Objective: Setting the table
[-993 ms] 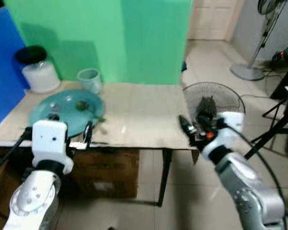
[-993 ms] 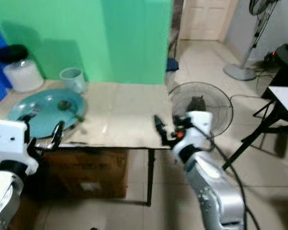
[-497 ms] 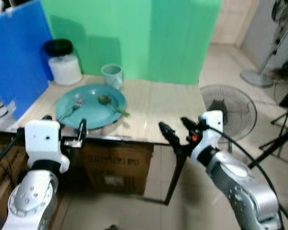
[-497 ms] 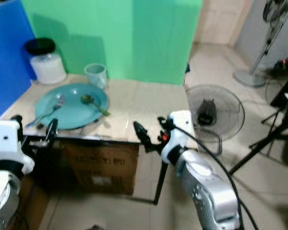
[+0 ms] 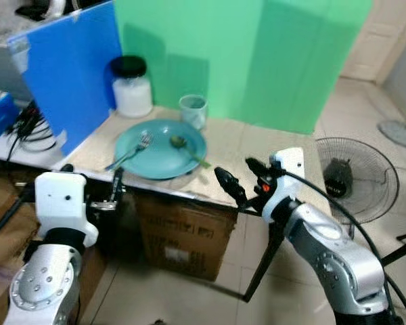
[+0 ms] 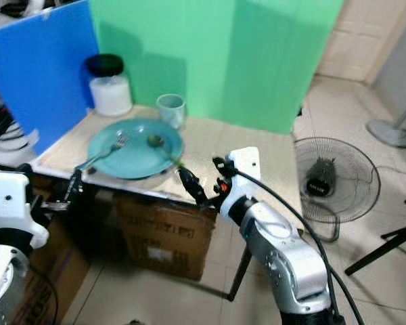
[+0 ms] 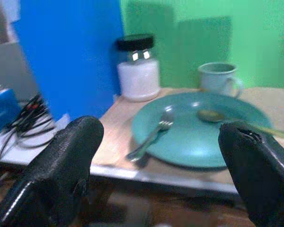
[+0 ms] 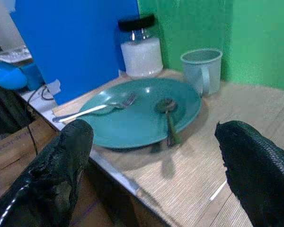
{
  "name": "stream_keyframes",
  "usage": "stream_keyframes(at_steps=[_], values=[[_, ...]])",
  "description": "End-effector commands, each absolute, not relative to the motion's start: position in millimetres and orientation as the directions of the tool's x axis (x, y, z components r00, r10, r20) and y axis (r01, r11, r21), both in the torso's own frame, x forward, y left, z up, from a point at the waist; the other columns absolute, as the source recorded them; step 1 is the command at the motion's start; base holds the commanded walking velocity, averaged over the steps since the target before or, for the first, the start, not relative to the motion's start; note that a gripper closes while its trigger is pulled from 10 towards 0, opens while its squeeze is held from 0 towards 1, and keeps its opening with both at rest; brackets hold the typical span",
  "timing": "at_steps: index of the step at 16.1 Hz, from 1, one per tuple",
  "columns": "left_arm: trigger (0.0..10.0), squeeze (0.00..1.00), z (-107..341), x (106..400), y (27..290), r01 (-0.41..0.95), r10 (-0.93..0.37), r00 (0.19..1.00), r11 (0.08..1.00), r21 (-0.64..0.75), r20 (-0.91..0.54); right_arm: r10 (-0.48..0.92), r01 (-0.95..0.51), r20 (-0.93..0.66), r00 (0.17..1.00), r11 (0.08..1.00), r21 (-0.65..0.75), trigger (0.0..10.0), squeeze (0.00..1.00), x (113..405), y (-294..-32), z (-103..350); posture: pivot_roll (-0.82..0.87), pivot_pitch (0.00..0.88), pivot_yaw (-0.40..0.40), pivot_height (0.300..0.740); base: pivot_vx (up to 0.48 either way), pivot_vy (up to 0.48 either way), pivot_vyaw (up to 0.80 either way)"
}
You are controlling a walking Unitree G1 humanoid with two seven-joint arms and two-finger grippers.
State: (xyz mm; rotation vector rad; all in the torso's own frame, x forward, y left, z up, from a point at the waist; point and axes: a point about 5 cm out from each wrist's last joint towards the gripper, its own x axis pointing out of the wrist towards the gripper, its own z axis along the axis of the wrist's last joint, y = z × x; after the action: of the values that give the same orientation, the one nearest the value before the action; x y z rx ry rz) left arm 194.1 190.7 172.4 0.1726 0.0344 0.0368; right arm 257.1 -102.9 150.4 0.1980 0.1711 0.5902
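Approaching looks like the step in hand: the worktop (image 5: 257,152) carries a teal plate (image 5: 160,149), on it a fork (image 5: 130,152) and a spoon (image 5: 187,149), with a cup (image 5: 193,110) and jar (image 5: 132,87) behind. Both tools, left (image 5: 91,196) and right (image 5: 235,181), hang spread and empty near its front edge. Next probably means reaching in for the cutlery. No readable writing.

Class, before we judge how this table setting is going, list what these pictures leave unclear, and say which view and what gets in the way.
1. What the white jar holds: too blurred in the right wrist view, small in the eye views.
2. Whether anything is inside the mug: its wall hides the inside in both wrist views.
3. The plate's near right rim: covered by a left claw finger in the left wrist view.
4. The cardboard box: its top sits under the table.
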Motion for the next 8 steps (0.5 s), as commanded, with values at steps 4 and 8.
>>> stream_keyframes(at_steps=[4,8], values=[[10.0,0.00,173,190,186,-0.011,0.016,0.999,0.983,0.184,-0.031,0.622,-0.597,-0.118,0.774,0.779,0.190,10.0,0.00,257,-97,150,0.01,0.000,-0.010,0.740,0.340,0.000,0.20],[10.0,0.00,172,188,184,-0.006,0.012,0.999,0.982,0.187,-0.033,0.640,-0.614,-0.113,0.760,0.764,0.197,10.0,0.00,257,-93,150,0.02,0.000,-0.016,0.740,0.339,0.000,0.60]])
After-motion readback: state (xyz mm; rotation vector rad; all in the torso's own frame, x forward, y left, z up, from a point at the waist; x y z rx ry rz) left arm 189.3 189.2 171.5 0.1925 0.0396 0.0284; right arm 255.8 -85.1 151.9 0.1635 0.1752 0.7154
